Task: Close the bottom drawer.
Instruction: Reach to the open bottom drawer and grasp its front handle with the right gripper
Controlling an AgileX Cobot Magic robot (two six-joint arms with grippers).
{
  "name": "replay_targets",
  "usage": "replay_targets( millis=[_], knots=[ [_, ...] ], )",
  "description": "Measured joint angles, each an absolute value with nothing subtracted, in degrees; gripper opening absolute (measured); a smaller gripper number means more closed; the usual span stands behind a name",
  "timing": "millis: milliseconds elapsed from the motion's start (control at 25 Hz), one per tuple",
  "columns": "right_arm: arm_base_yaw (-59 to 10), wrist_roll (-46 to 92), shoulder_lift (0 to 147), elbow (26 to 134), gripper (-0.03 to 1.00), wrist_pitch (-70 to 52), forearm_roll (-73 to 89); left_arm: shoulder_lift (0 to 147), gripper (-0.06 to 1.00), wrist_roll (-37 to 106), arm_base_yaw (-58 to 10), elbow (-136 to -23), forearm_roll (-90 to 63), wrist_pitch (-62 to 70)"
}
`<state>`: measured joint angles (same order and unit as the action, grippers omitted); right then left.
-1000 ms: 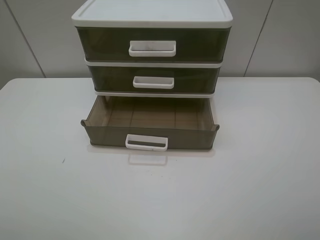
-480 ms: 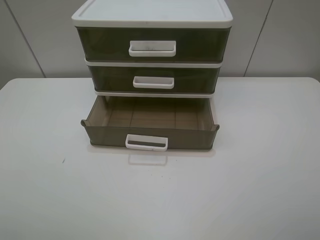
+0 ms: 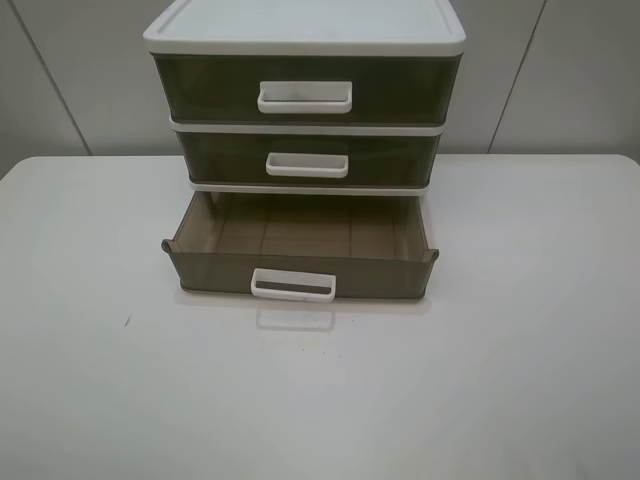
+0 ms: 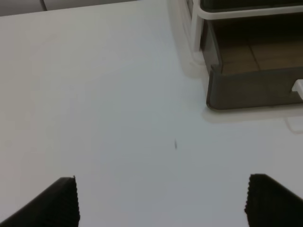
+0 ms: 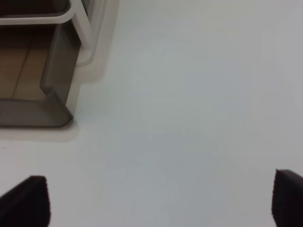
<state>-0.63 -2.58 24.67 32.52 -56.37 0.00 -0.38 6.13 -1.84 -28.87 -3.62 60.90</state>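
Fingertips [image 4: 64, 202] of the left claw [image 4: 163, 204], black and ribbed, stand wide apart with nothing between them but bare white bench [image 4: 94, 94]. A small dark speck [image 4: 175, 144] marks the bench just ahead of the claw. Beyond it shows one front corner of the bottom drawer [image 4: 255, 92], with the end of its white loop handle [image 4: 298, 87] at the picture's edge.

The right claw [image 5: 156, 201] is likewise spread wide and holds nothing, its dark fingertips [image 5: 23, 201] over the bench. Ahead of it lies the drawer's other front corner [image 5: 33, 112], and behind that a post of the unit's white frame [image 5: 81, 28]. Each wrist view catches only one corner of the drawer and misses the tiers above.

Only the high camera takes in the whole three-drawer unit [image 3: 305, 120] at the back of the bench [image 3: 500, 380]. It shows neither claw. There the bottom drawer [image 3: 300, 268] sits pulled well out from under the frame, its smoky brown floor open to view and its handle [image 3: 293, 286] facing the camera. The middle drawer [image 3: 308, 158] and the top drawer [image 3: 305, 88] sit pushed in under the white lid [image 3: 305, 25]. The speck [image 3: 127, 321] lies off the drawer's left front corner.
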Motion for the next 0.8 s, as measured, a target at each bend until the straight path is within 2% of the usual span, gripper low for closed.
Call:
replay_targets(
  millis=[440, 600, 800],
  knots=[
    [-1.6, -3.1, 47.7, 36.4, 0.82, -36.5, 0.0, -0.4, 0.72, 6.1, -1.8, -28.9, -3.6, 60.9],
    [-9.1, -6.4, 54.1, 36.4, 0.82, -28.3, 1.8, -0.4, 0.72, 6.1, -1.8, -28.9, -3.6, 60.9],
    [-22.1, -7.2, 61.3, 36.4, 0.82, -18.6, 2.6, -0.4, 0.72, 6.1, -1.8, -28.9, -3.6, 60.9]
  ],
)
